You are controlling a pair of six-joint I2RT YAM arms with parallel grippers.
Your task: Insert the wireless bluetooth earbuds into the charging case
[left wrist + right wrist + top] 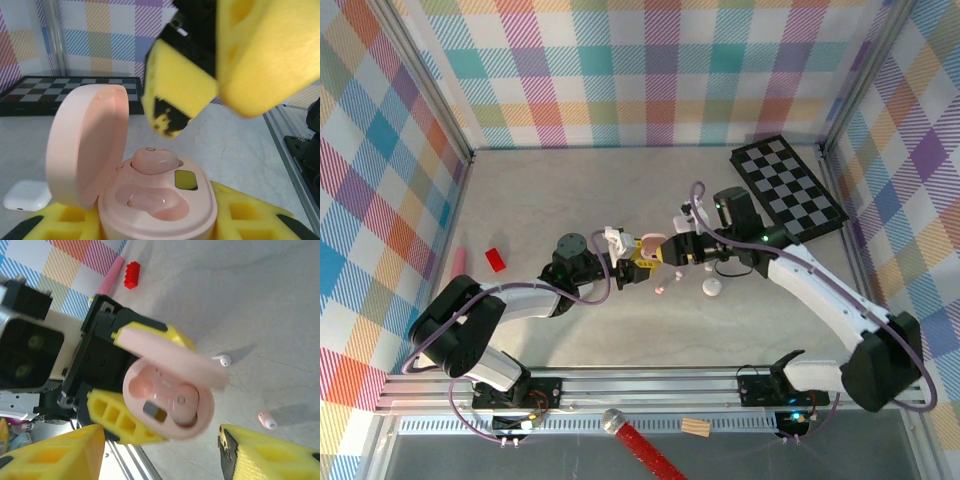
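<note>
The pink charging case (pixel 160 200) stands open, its lid (pixel 87 142) tipped up to the back. My left gripper (pixel 157 222) is shut on it, with yellow foam fingers (pixel 250 215) against both sides. One pink earbud (pixel 154 161) sits in the far well and the near well (pixel 145 200) is empty. My right gripper (pixel 162 455) hovers just over the case (pixel 167 400), open and holding nothing. A white earbud (pixel 225 360) and a pink earbud (pixel 267 421) lie loose on the table. From above, both grippers (pixel 638 258) (pixel 672 250) meet at the table's middle.
A white pebble-shaped case (pixel 712 288) lies on the table just right of the grippers. A folded chessboard (pixel 787 186) sits at the back right. A red brick (pixel 496 259) and a pink pen (pixel 458 262) lie at the left wall. Checked walls enclose three sides.
</note>
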